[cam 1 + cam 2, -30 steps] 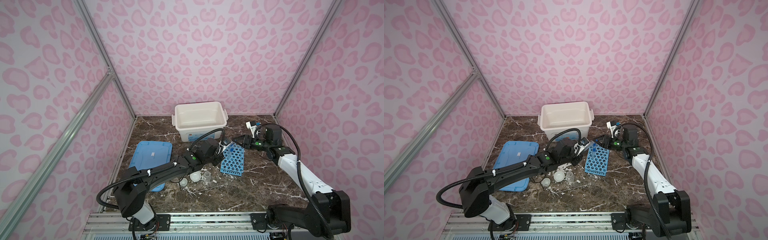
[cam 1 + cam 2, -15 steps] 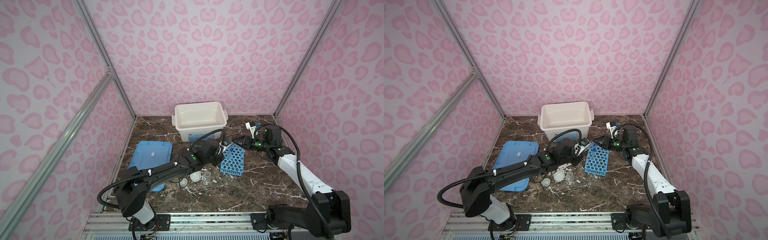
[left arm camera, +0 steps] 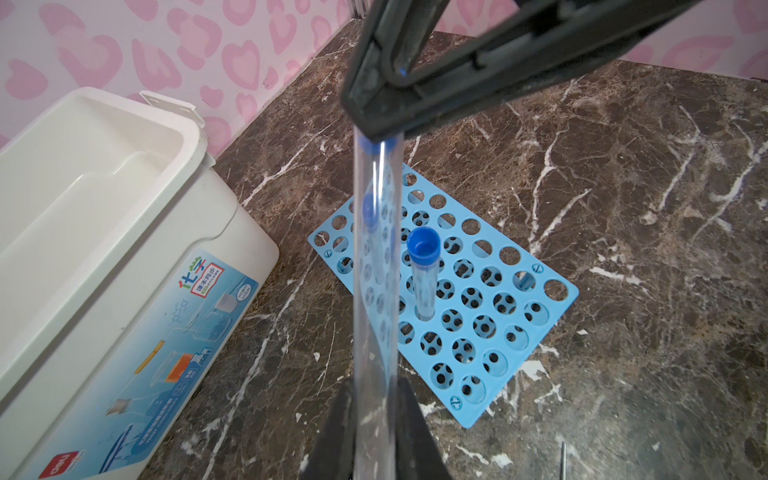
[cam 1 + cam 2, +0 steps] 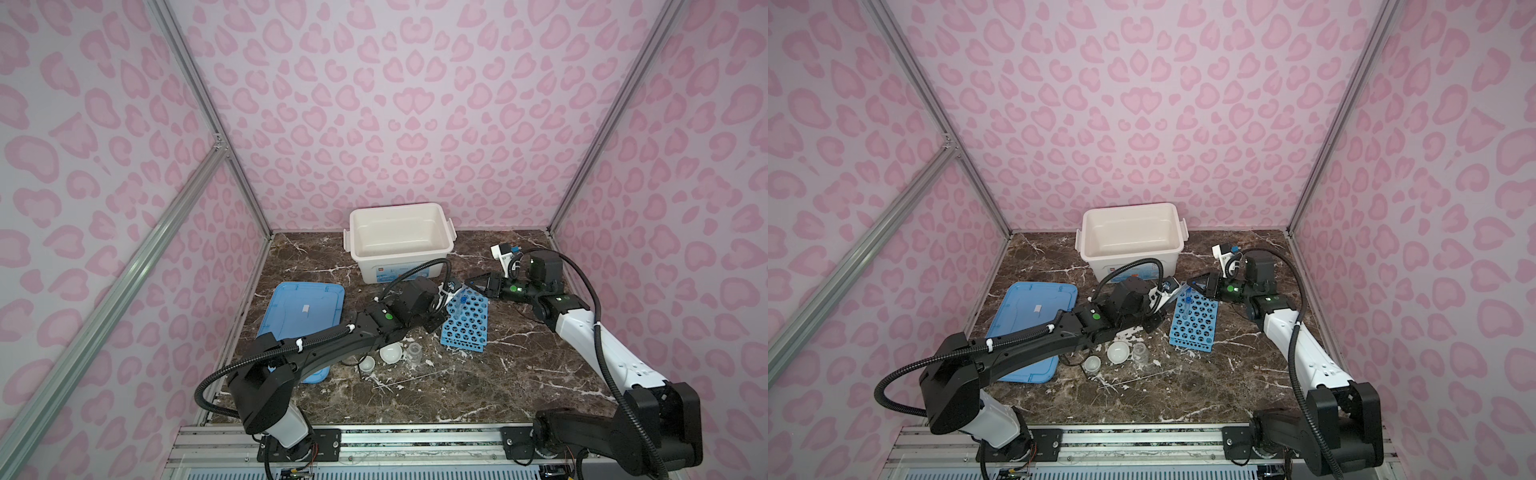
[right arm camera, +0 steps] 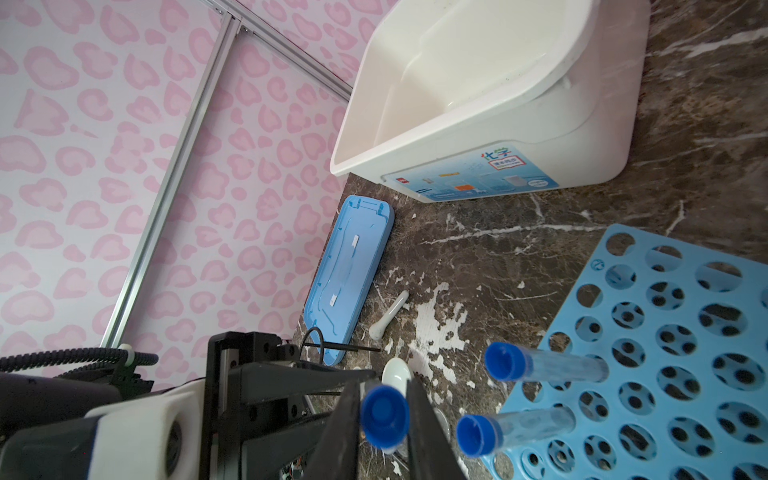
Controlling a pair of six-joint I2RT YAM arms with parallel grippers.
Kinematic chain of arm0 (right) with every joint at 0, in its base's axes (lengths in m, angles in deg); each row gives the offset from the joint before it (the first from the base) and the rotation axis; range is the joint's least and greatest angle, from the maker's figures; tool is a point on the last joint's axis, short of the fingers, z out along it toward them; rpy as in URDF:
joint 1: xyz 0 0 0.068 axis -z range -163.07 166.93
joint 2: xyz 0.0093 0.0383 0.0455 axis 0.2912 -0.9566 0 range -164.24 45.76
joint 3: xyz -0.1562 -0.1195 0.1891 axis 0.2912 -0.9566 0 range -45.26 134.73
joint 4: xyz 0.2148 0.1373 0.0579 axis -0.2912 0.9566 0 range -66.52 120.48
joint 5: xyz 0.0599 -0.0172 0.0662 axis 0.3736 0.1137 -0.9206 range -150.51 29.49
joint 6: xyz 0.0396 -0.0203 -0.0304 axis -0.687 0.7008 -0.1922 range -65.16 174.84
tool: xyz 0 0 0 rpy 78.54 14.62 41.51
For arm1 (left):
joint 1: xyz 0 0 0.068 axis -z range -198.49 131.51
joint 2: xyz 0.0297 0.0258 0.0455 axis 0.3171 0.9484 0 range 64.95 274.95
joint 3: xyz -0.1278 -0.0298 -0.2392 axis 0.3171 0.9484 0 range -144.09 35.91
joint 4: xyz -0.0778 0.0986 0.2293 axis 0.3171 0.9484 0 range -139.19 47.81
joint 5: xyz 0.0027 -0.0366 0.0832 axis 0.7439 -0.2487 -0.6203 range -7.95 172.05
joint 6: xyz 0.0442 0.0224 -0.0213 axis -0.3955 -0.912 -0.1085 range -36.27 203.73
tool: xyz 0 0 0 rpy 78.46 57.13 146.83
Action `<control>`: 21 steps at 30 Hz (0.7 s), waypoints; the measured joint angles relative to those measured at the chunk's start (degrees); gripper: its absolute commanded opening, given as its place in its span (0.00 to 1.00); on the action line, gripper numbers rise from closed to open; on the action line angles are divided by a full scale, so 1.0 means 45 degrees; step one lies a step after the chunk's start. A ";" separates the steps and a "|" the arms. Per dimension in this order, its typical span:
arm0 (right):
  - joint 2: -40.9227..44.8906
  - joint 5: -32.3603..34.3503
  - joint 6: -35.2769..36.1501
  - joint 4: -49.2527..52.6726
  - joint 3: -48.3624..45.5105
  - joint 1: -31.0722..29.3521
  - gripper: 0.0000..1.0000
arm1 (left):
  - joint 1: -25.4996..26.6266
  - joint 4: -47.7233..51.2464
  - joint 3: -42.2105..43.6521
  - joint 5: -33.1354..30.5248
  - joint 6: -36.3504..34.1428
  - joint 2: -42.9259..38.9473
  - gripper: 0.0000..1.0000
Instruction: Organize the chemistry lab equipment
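A clear blue-capped tube [image 3: 376, 291] hangs slanted over the blue perforated rack [image 4: 467, 324], held at its lower end. My left gripper [image 3: 376, 386] is shut on its lower shaft. My right gripper [image 5: 383, 386] is still closing on its blue cap [image 5: 384, 415], one finger on each side of it. In both top views the two grippers meet tip to tip above the rack's far left corner, the left gripper [image 4: 453, 289] and the right gripper [image 4: 471, 283]. Two more capped tubes [image 5: 540, 368] [image 5: 515, 428] stand in the rack. The white cup [image 4: 367, 365], the shallow dish [image 4: 391, 354] and the small beaker [image 4: 414, 352] sit in front of the left arm.
The large white storage box [image 4: 399, 239] stands open at the back. The flat blue lid [image 4: 301, 316] lies at the left. A white pestle [image 5: 388, 313] and the black wire ring stand [image 5: 316, 338] lie beside the lid, under the left arm.
My right gripper's jaws have closed in around the tube's blue cap. Both arms stay almost where they were, and the left gripper keeps its hold.
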 measured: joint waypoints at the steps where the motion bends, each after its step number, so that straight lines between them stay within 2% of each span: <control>1: 0.0044 0.0000 0.0005 0.0000 -0.0019 -0.0005 0.18 | 0.0000 0.0000 0.0000 0.0000 0.0000 0.0005 0.14; 4: 0.0131 0.0015 0.0029 0.0005 -0.0049 -0.0019 0.17 | 0.0015 0.0000 0.0000 0.0000 0.0000 0.0024 0.16; 9: 0.0194 0.0034 0.0083 0.0019 -0.0092 -0.0024 0.16 | 0.0010 0.0000 0.0000 -0.0005 0.0005 0.0024 0.30; 13: 0.0238 0.0049 0.0121 0.0044 -0.0170 -0.0024 0.15 | 0.0010 -0.0049 0.0044 -0.0044 0.0010 0.0024 0.52; 21: 0.0957 0.0656 0.0437 0.0369 -0.0214 -0.0034 0.15 | 0.0019 -0.0680 0.0733 -0.0510 0.0131 -0.0272 0.80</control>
